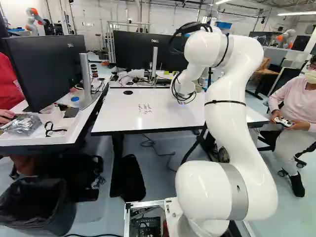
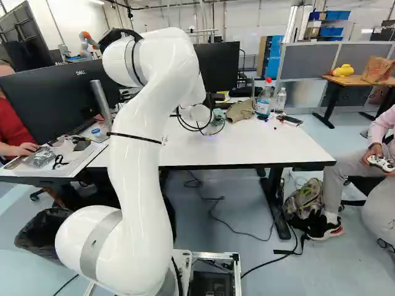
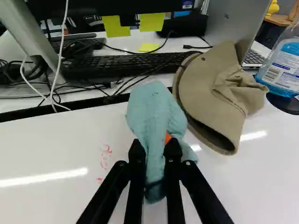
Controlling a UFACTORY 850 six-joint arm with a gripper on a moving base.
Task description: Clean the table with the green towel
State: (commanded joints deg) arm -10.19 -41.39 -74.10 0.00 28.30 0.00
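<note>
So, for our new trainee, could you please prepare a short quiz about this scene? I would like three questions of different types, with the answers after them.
1. Which thing is held by the gripper?
a) the keyboard
b) the green towel
c) the laptop

2. True or false: red marks show on the white table.

3. Fill in the missing word: on the table, a tan ____ lies between the towel and the bottle of blue liquid.

Key: 1: b. 2: true. 3: hat.
</note>
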